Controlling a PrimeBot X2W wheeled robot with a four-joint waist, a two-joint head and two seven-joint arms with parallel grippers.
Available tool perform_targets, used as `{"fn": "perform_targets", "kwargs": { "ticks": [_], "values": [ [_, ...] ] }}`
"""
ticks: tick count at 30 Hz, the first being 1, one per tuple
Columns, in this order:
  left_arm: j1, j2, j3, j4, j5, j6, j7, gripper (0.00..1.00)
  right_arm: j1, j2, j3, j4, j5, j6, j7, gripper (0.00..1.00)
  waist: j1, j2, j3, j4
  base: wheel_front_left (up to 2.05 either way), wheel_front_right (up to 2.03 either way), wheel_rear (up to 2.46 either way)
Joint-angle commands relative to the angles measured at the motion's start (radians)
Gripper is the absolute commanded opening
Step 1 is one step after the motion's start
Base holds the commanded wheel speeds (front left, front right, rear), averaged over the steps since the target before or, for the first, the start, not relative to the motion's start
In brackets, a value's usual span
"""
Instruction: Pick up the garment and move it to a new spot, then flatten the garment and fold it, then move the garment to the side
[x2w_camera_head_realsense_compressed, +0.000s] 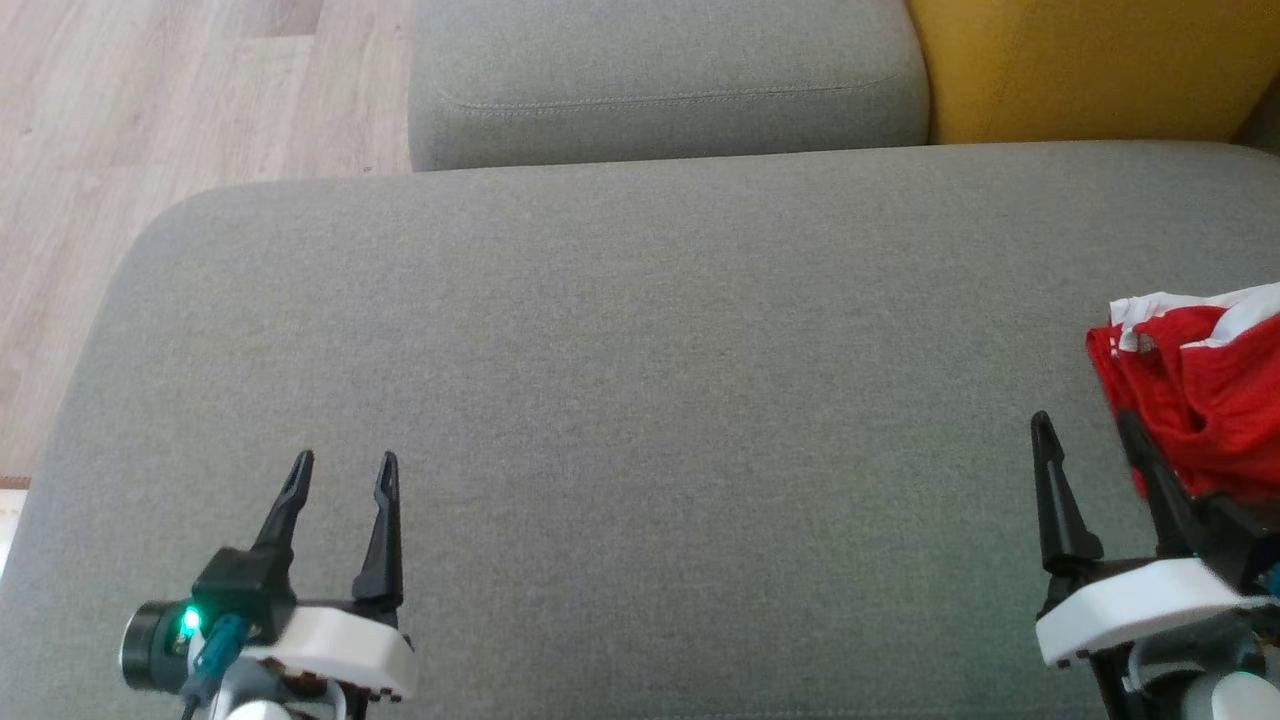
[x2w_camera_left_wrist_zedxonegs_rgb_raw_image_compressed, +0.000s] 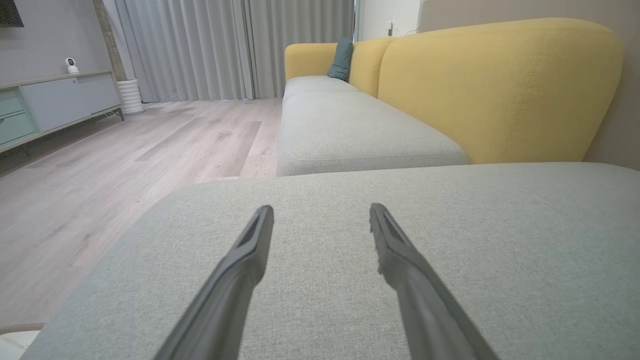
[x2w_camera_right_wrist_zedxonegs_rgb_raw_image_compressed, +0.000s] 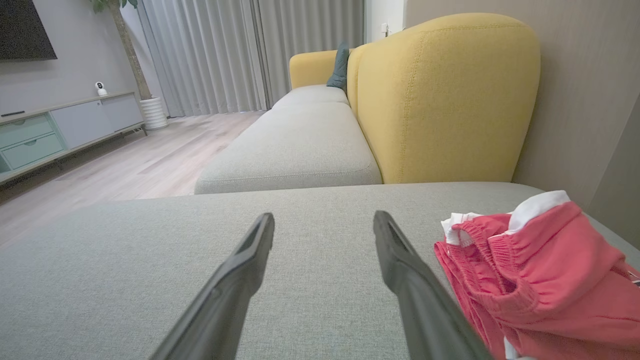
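Nothing is done yet: the red garment (x2w_camera_head_realsense_compressed: 1200, 400) lies crumpled at 3 o'clock on the sofa seat (x2w_camera_head_realsense_compressed: 640, 350), just beside the open right claw (x2w_camera_head_realsense_compressed: 1083, 420); the left claw (x2w_camera_head_realsense_compressed: 345, 458) gapes empty at 7 o'clock

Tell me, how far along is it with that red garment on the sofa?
Nothing looks done yet: the red garment lies crumpled at the grey cushion's right end, unheld. In hand: the right hand is open just beside it; the left hand is open over bare cushion. Left: picking it up, moving, flattening, folding, setting aside.
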Motion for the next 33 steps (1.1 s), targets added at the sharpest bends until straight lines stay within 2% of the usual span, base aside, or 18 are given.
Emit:
{"fn": "perform_targets", "kwargs": {
  "ticks": [1,24,25,33],
  "values": [
    [-0.036,0.021,0.038,-0.038,-0.004,0.006,0.002,1.0,-0.021,-0.005,0.026,-0.034,0.007,-0.001,0.001,1.0,0.0001,-0.0001,0.0,0.0,0.0,0.0,0.0],
    [-0.044,0.038,0.029,-0.045,-0.006,0.027,0.009,1.0,-0.032,-0.005,0.037,-0.019,0.024,-0.001,-0.01,1.0,0.0001,-0.0001,0.006,-0.002,0.0,0.0,0.0],
    [0.0,0.02,-0.006,-0.012,-0.008,0.022,0.011,0.0,0.0,0.0,0.012,0.016,0.019,0.0,-0.002,0.0,0.0001,-0.0001,0.006,-0.002,0.0,0.0,0.0],
    [0.002,0.006,0.004,0.024,-0.075,0.011,0.021,0.0,-0.005,-0.002,0.016,0.066,0.087,0.0,-0.004,0.0,0.0001,-0.0001,0.008,-0.002,0.0,0.0,0.0]
  ]
}}
